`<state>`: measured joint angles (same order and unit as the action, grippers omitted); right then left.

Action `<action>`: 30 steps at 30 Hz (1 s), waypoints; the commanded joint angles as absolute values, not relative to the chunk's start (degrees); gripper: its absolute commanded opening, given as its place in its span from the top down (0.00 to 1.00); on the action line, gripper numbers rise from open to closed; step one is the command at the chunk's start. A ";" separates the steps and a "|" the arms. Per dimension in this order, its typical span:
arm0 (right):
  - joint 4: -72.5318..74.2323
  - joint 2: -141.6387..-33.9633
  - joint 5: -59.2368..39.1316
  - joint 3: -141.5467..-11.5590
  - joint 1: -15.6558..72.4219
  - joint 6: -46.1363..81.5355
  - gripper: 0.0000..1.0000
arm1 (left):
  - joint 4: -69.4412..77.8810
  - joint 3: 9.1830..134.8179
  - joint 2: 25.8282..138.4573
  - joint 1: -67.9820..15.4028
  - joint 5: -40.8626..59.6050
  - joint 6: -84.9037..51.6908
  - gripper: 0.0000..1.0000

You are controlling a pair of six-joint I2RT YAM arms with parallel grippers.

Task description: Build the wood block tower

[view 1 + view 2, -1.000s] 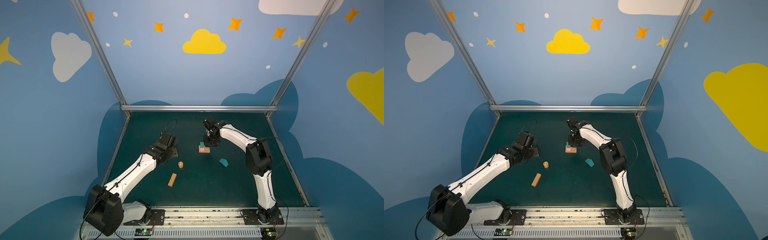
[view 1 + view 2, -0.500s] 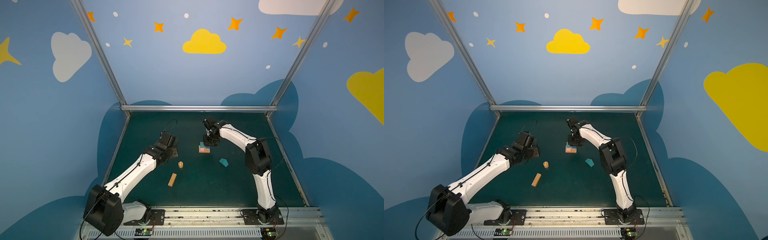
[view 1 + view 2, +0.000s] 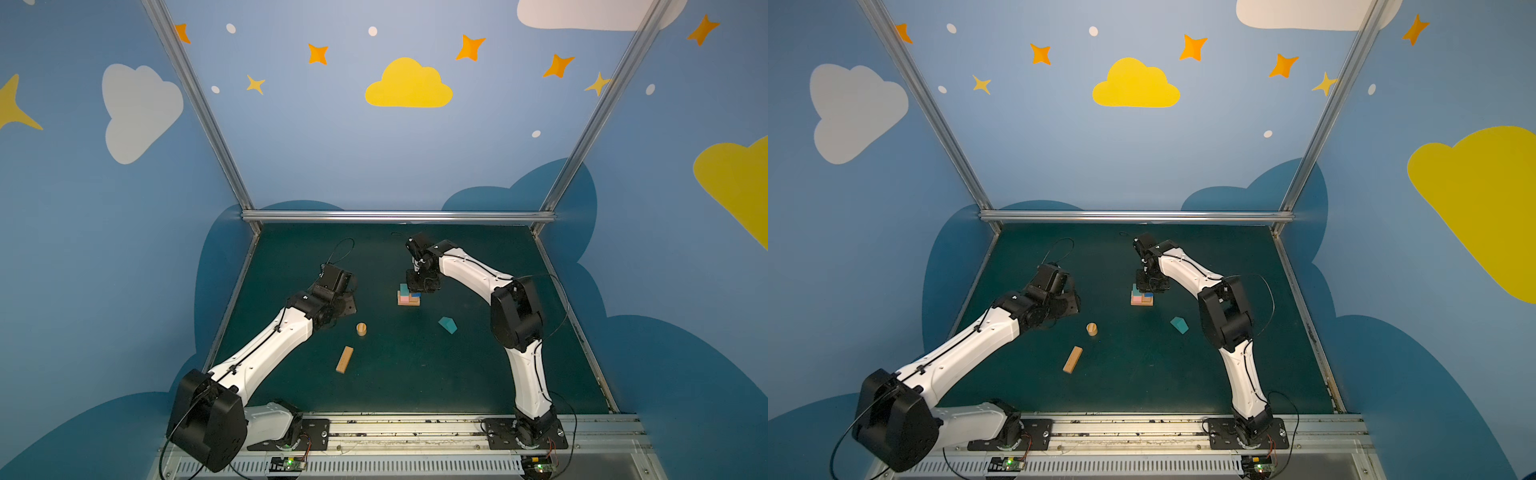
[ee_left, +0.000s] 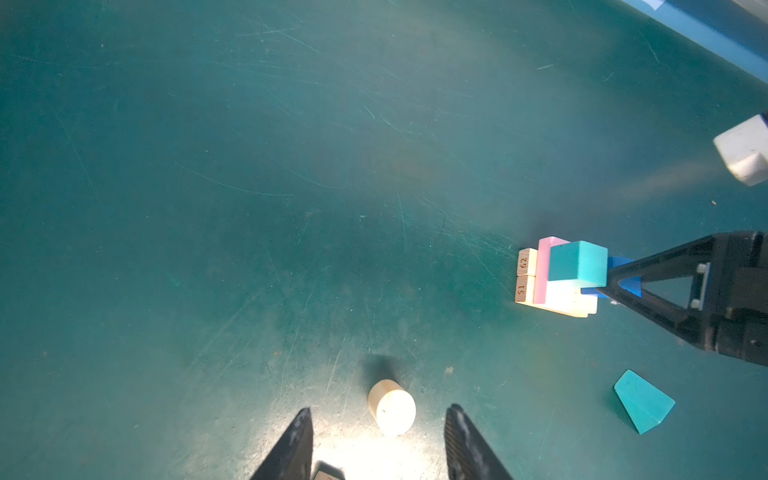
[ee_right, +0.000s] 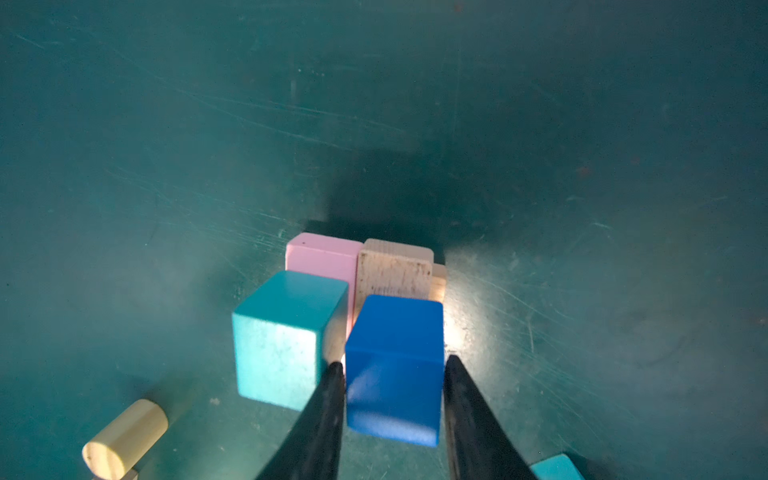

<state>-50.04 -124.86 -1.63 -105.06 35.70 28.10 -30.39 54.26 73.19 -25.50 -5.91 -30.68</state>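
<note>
The wood block tower (image 3: 408,300) stands just beneath the right gripper (image 3: 418,289) in both top views. Left wrist view: the left gripper (image 4: 379,410) is spread, the cylinder (image 4: 392,405) just ahead of its tips. Right wrist view: fingers (image 5: 324,411) hug the blue cube (image 5: 395,332); pinching or not, unclear.

white arm links (image 3: 274,345), black joints (image 3: 515,311)

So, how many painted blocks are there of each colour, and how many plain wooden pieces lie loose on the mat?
Pink: 1, the pink bar
Blue: 1, the blue cube
Teal: 2, the teal cube and the house-shaped piece
Plain wood, loose: 2, the cylinder and the loose bar
Total: 6
</note>
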 commanded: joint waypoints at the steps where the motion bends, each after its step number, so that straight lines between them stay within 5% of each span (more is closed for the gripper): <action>1: -51.42 -124.15 -1.67 -105.93 35.42 28.06 0.62 | -31.48 55.11 73.23 -25.22 -6.50 -30.54 0.49; 30: -50.52 -120.02 -0.66 -103.71 35.50 28.21 0.56 | -31.65 55.11 71.89 -25.19 -5.45 -30.89 0.49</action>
